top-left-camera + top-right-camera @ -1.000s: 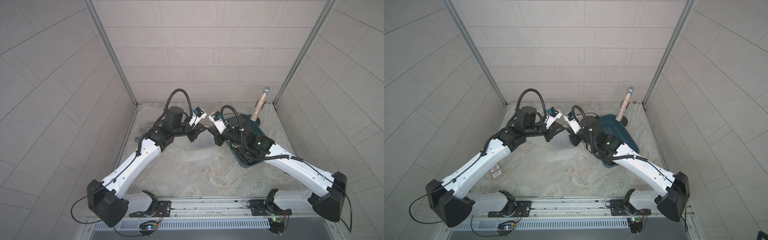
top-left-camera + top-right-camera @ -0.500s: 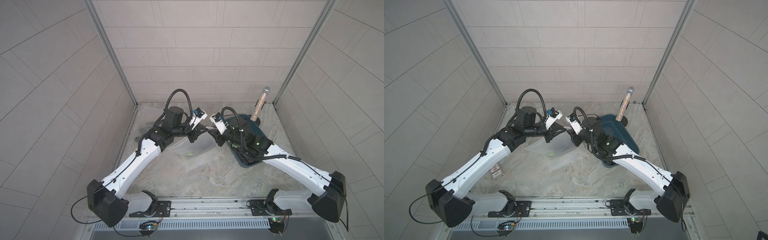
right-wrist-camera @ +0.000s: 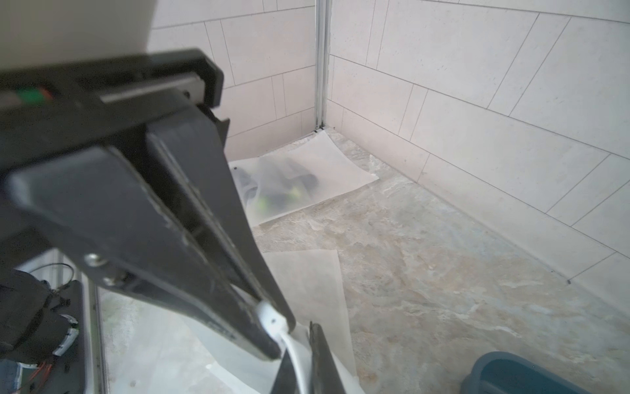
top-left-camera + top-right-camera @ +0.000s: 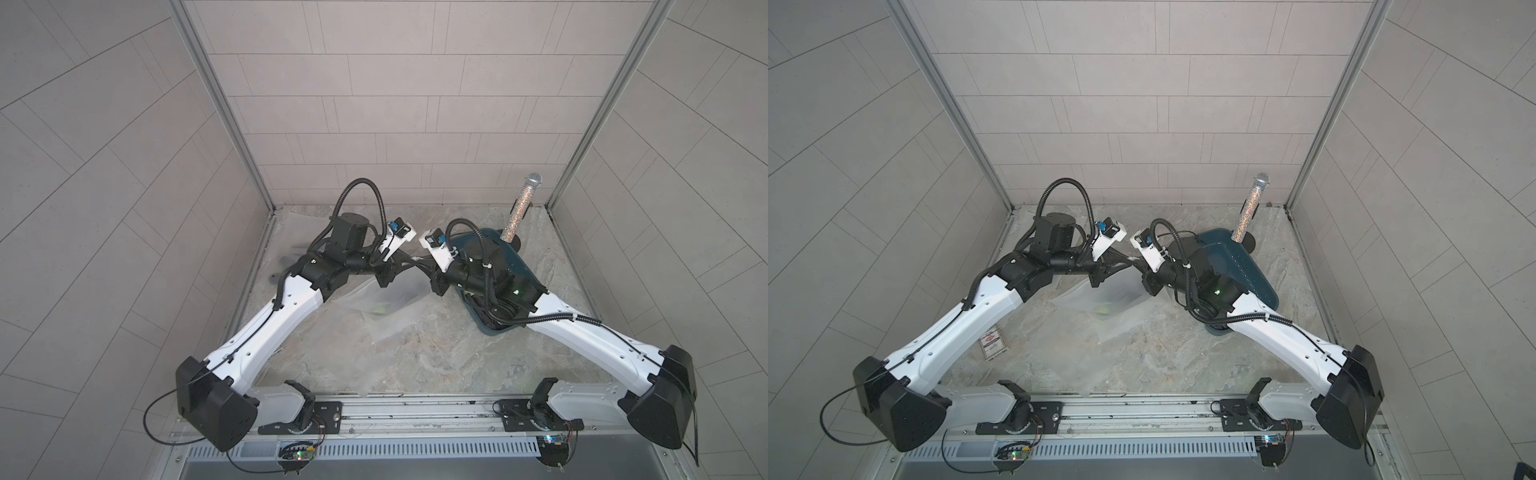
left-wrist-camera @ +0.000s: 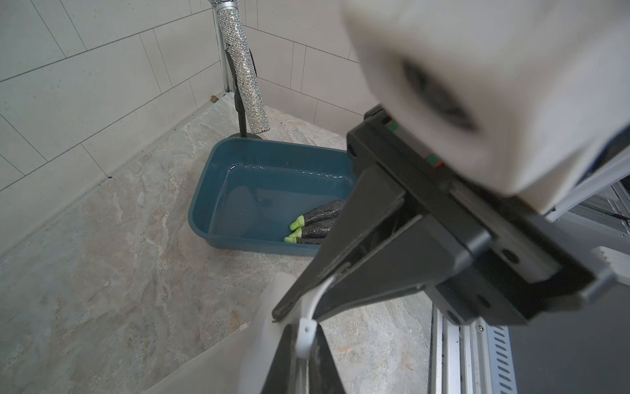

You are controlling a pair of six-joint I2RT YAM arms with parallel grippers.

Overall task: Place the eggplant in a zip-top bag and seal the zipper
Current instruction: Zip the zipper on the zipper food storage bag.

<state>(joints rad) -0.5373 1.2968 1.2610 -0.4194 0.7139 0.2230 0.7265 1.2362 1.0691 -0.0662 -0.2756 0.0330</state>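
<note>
Two grippers meet above the middle of the table (image 4: 415, 365), a little toward its back edge. The left gripper (image 4: 411, 261) and the right gripper (image 4: 422, 262) are both pinched tight on the top edge of the bag (image 4: 395, 293). Their tips are very close together. In both wrist views we see the white zipper strip (image 5: 317, 296) squeezed between the dark fingers.

The bag is cloudy plastic. It hangs down from the grippers and spreads toward the front edge of the table. Its zipper edge runs from left to right.

The eggplant (image 4: 379, 309) is inside the bag, low down, far from the zipper. We see only its green cap, a small bright spot in both top views. The dark body is too cloudy to make out, so we cannot tell which way its long side runs or points.

A blue tub (image 5: 204, 191) sits by the right edge, near the back right corner. Three more eggplants (image 5: 317, 220) lie in it side by side, with their long sides lined up and their green caps all pointing toward the middle of the tub. A sparkly microphone (image 4: 519, 208) stands tilted just behind the tub. Another cloudy bag (image 3: 341, 167) with dark eggplants in it lies in the back left corner. A flat bag (image 3: 306, 273) lies on the table just beside the held one. A small card (image 4: 992, 343) lies near the left edge.
</note>
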